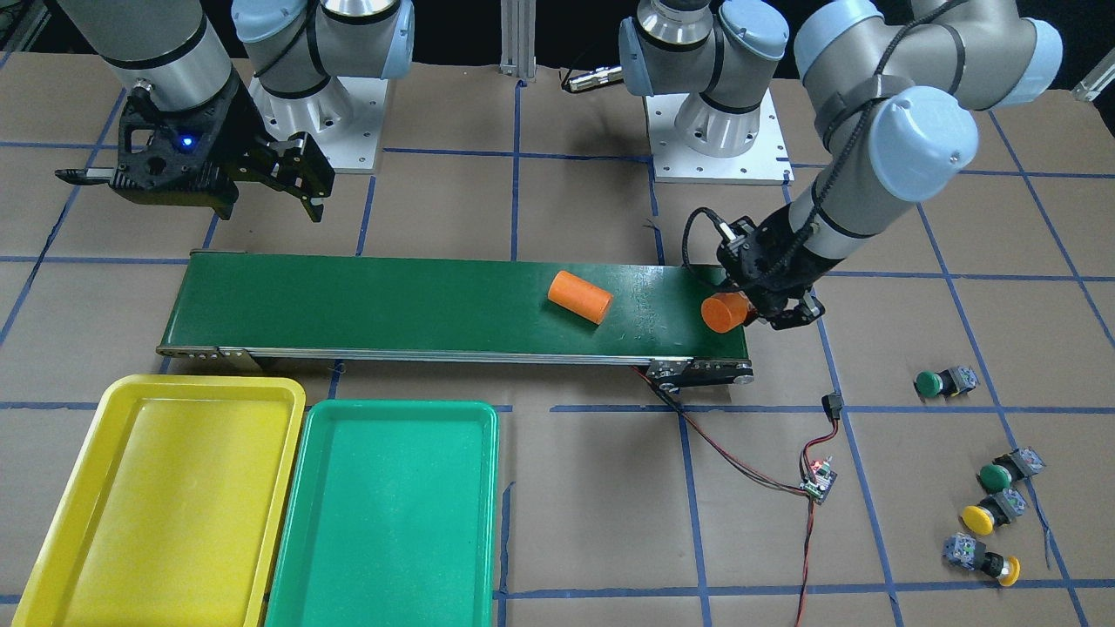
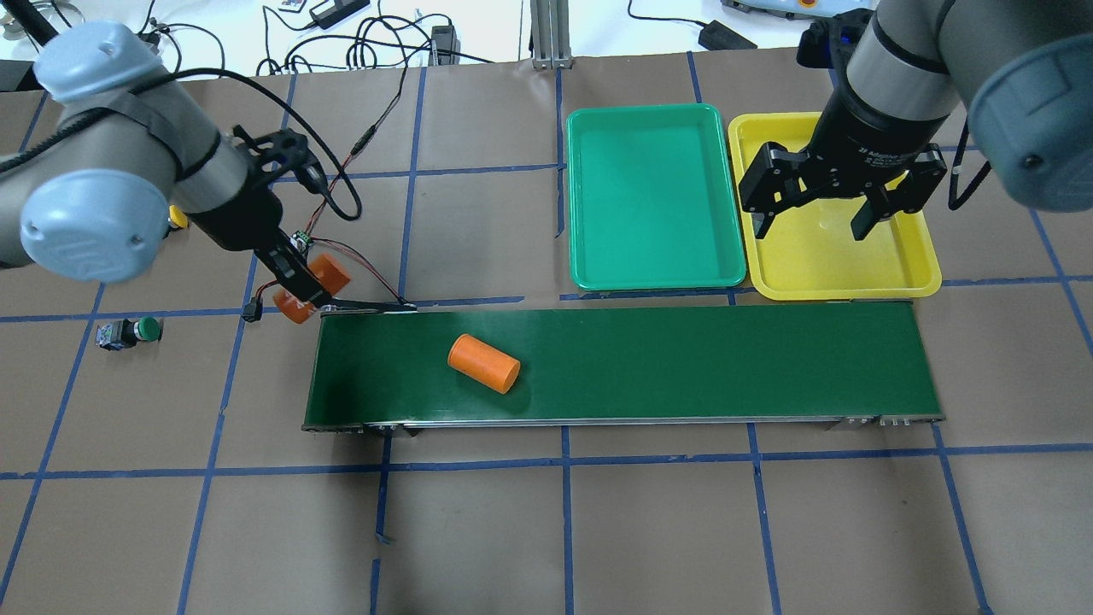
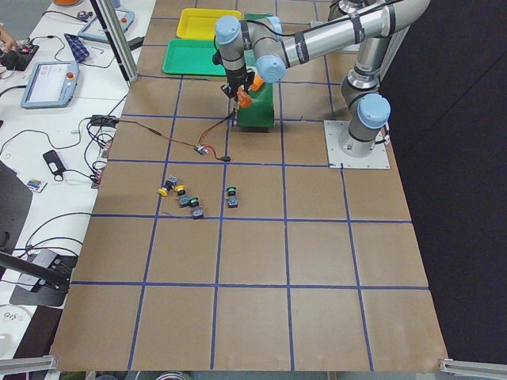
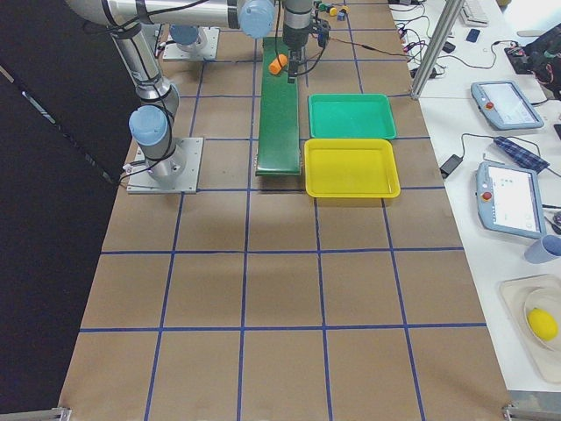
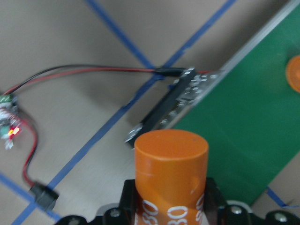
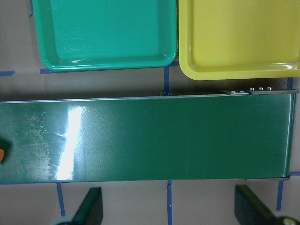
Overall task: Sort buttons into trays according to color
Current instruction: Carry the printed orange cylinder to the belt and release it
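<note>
Four buttons lie on the paper at the robot's left: two green (image 1: pixel 945 382) (image 1: pixel 1009 470) and two yellow (image 1: pixel 993 512) (image 1: pixel 983 559). Only one green button (image 2: pixel 130 331) shows fully in the overhead view. The yellow tray (image 1: pixel 157 496) and the green tray (image 1: pixel 383 514) sit side by side, both empty. My left gripper (image 1: pixel 773 305) is shut on an orange cylinder (image 1: pixel 725 312) at the conveyor's end, far from the buttons. The cylinder (image 5: pixel 171 178) shows low in the left wrist view. My right gripper (image 2: pixel 818 212) is open and empty high above the table.
A long dark-green conveyor belt (image 2: pixel 683 359) carries a second orange cylinder (image 2: pixel 484 363) lying on its side. A small circuit board (image 1: pixel 819 482) with red and black wires lies between the belt's end and the buttons. The green tray (image 2: pixel 653 196) borders the belt.
</note>
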You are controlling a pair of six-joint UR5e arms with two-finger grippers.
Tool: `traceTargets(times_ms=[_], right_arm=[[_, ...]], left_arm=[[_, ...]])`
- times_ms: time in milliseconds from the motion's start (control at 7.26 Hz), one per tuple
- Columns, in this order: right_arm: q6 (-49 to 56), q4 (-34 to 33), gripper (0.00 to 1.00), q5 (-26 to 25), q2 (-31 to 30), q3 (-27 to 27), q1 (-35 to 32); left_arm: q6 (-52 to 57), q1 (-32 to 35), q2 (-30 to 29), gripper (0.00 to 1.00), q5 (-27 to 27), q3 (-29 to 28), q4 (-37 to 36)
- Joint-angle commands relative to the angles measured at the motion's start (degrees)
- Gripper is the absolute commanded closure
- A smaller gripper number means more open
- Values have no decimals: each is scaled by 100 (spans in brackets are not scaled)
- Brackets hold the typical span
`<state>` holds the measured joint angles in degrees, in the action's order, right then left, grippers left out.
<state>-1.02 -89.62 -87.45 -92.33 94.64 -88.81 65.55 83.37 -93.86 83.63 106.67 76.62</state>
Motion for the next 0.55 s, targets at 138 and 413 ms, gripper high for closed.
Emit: traceTargets(times_ms=[138,413], right_arm=[[5,-12,0,-9,4,1,4],[-3,-29,0,0,-5,1,-4]], left_arm=[[326,337,149,80,40,923,-1301],[318,600,-27,1,48,1381,-2339]])
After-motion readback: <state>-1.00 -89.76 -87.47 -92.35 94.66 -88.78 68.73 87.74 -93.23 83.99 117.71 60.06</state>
